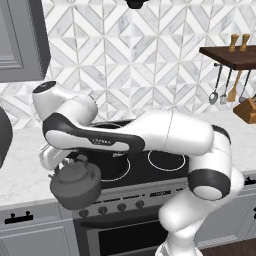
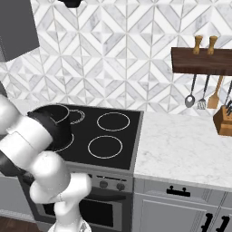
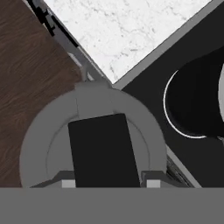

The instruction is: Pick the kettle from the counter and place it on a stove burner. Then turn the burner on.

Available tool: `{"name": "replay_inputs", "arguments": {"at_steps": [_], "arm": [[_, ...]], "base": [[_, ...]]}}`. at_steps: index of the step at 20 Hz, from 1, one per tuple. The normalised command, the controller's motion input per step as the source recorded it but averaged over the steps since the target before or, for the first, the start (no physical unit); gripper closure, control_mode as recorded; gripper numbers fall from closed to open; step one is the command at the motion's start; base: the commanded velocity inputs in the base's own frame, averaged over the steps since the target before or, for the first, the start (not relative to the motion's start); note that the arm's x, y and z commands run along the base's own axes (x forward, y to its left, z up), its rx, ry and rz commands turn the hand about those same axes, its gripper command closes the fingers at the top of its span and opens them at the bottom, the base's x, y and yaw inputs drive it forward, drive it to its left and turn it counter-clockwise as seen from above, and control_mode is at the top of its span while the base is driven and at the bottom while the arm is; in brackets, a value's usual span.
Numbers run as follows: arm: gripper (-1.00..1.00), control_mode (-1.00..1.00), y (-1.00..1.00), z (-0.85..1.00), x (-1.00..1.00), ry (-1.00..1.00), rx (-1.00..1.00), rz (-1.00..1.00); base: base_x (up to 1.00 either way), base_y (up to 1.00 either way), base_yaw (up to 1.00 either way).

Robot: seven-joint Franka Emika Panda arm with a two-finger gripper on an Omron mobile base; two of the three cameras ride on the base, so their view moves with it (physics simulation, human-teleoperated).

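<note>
Squat dk-grey kettle (image 1: 76,186), black handle

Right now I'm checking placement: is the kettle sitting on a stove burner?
No. In the left base view the kettle hangs from the gripper, in front of the stove's knob panel.

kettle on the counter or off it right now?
Off it. The squat dark-grey metal kettle hangs from the hand in front of the stove's knob panel, clear of the white marble counter; the hand view looks down past it to wooden floor.
</note>
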Motion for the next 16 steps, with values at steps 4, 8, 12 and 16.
{"name": "replay_inputs", "arguments": {"at_steps": [4,8,12,16], "arm": [[1.00,-1.00,-0.69,0.56,-0.18,-0.06,0.00,-0.08],[1.00,-1.00,-0.68,0.48,-0.27,-0.13,0.02,-0.11],[1.00,-1.00,-0.64,0.21,-0.42,-0.17,0.04,-0.13],[1.00,-1.00,-0.72,0.12,-0.62,-0.14,0.12,-0.10]], "base": [[0.00,0.00,0.00],[0.00,0.00,0.00],[0.00,0.00,0.00],[0.00,0.00,0.00]]}}
